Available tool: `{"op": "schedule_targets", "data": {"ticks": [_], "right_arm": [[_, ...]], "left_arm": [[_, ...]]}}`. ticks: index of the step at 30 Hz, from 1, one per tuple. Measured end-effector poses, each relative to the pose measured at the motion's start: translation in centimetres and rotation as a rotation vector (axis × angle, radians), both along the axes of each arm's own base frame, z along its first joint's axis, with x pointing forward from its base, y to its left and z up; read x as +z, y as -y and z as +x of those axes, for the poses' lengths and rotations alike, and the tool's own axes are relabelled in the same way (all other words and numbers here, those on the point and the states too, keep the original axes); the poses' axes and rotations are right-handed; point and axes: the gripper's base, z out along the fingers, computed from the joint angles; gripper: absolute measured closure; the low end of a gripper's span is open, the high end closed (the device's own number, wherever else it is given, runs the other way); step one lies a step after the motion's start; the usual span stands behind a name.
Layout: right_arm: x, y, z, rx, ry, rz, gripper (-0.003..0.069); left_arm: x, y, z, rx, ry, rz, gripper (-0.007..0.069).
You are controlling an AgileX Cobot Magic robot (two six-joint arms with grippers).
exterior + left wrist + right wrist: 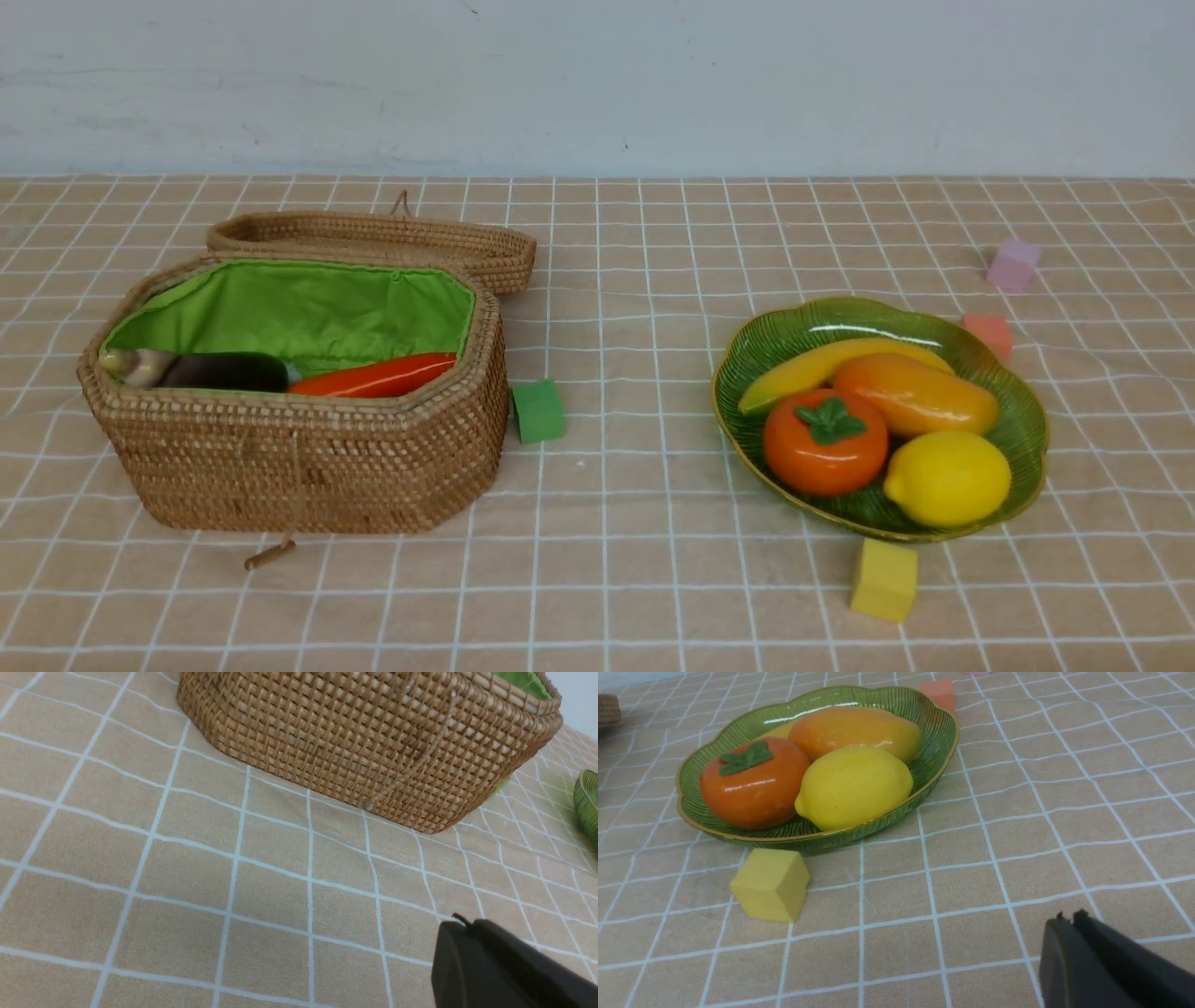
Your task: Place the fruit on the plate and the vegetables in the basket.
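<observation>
The green ribbed plate (1022, 425) (938, 732) holds the fruit: a banana (803, 369), a mango (920, 394) (859, 730), a persimmon (825, 446) (752, 784) and a lemon (948, 478) (854, 787). In the woven basket (308, 457) (364, 742) with green lining lie the vegetables: an eggplant (219, 371) and a red chili pepper. Neither arm shows in the front view. My left gripper (460, 921) hangs shut and empty over the cloth in front of the basket. My right gripper (1066, 917) is shut, empty, over the cloth short of the plate.
The basket's lid (373, 238) lies open behind it. Foam cubes lie about: green (539, 411) beside the basket, yellow (883, 580) (770, 884) in front of the plate, orange-pink (990, 333) (937, 691) and pale purple (1013, 264) behind it. A checked cloth covers the table.
</observation>
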Motion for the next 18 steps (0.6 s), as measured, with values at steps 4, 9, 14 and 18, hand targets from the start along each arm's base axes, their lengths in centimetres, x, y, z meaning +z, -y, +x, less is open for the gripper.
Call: {"op": "schedule_targets", "data": {"ticks": [4,9,14,18], "right_arm": [[0.0,0.0,0.0,0.0,0.0,0.0,0.0623],[0.0,0.0,0.0,0.0,0.0,0.0,0.0622],[0.0,0.0,0.0,0.0,0.0,0.0,0.0615],[0.0,0.0,0.0,0.0,0.0,0.0,0.0613]], "left_arm": [[0.0,0.0,0.0,0.0,0.0,-0.001,0.0637],[0.0,0.0,0.0,0.0,0.0,-0.001,0.0637],[0.0,0.0,0.0,0.0,0.0,-0.001,0.0637],[0.0,0.0,0.0,0.0,0.0,-0.001,0.0634]]}}
